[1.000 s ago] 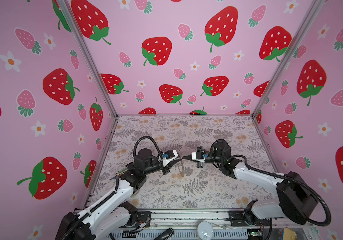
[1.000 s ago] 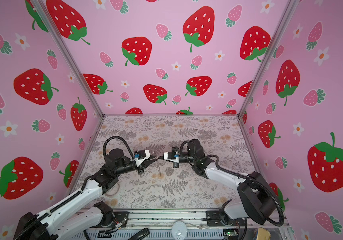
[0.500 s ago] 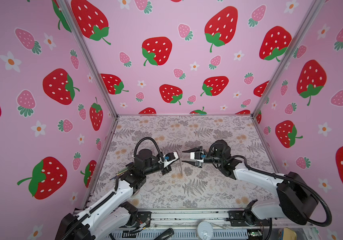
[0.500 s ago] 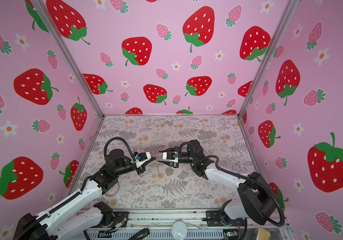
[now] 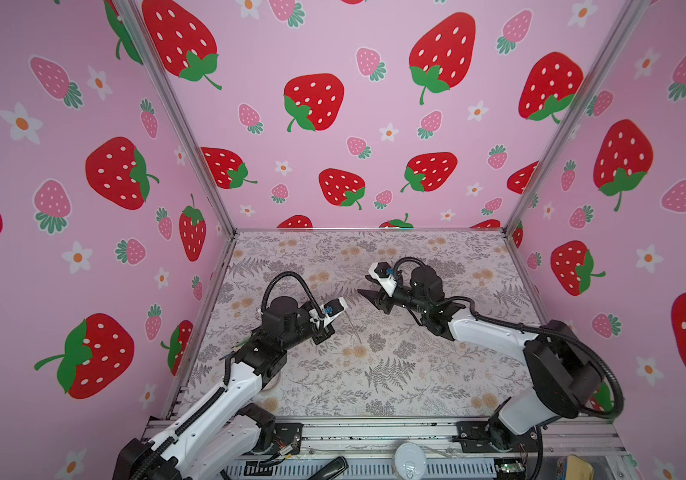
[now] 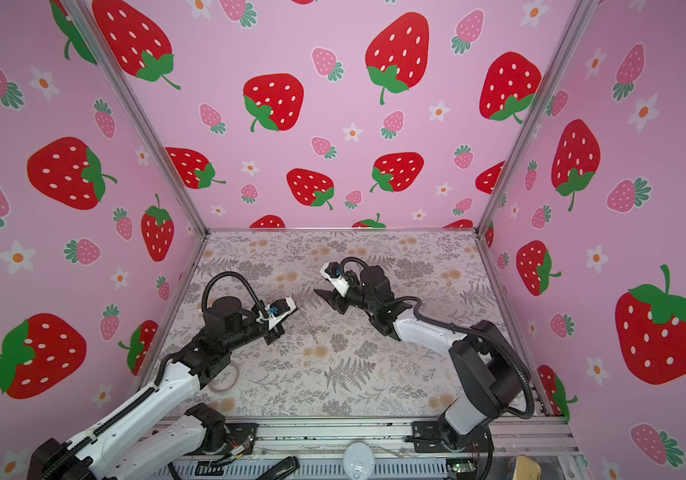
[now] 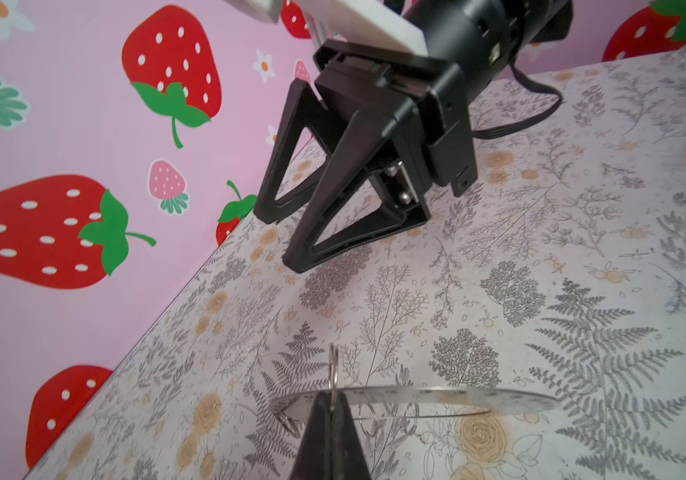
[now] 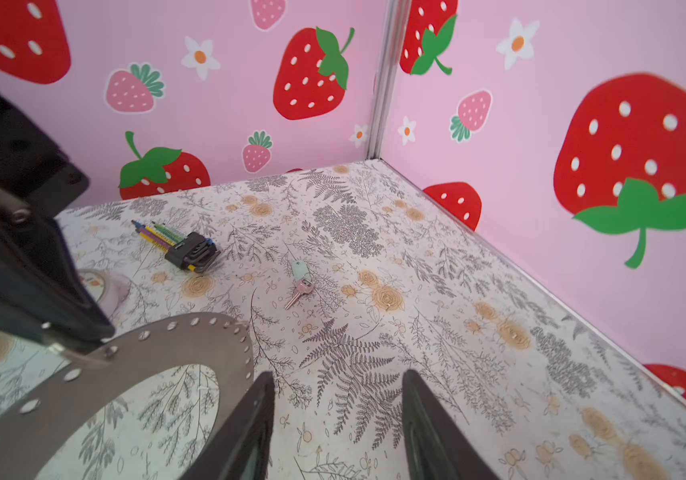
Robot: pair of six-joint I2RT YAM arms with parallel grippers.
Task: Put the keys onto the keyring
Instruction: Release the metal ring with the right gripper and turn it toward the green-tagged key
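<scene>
The keyring (image 8: pixel 158 365) is a flat grey disc with a big central hole and tiny rim holes. My left gripper (image 7: pixel 331 409) is shut on its rim and holds it above the floor. In the left wrist view the keyring (image 7: pixel 437 397) shows edge-on, with small wire loops (image 7: pixel 368 417) hanging from its rim. In both top views the keyring is a thin line (image 5: pixel 352 327) (image 6: pixel 311 329). My right gripper (image 8: pixel 335 415) (image 5: pixel 364 293) stands open and empty beside the disc, a little apart from it. A pink-headed key, with a mint piece at its head, lies on the floral floor beyond it.
A black holder of coloured hex keys (image 8: pixel 185 247) lies on the floor farther off than the key. A translucent tape-like ring (image 6: pixel 223 378) lies under my left arm. Pink strawberry walls (image 5: pixel 191 174) close in three sides. A metal rail (image 5: pixel 374 432) runs along the front edge.
My right gripper has opened, let go near the keyring and moved away toward the back wall. My left gripper has closed on the keyring, nearly in place.
</scene>
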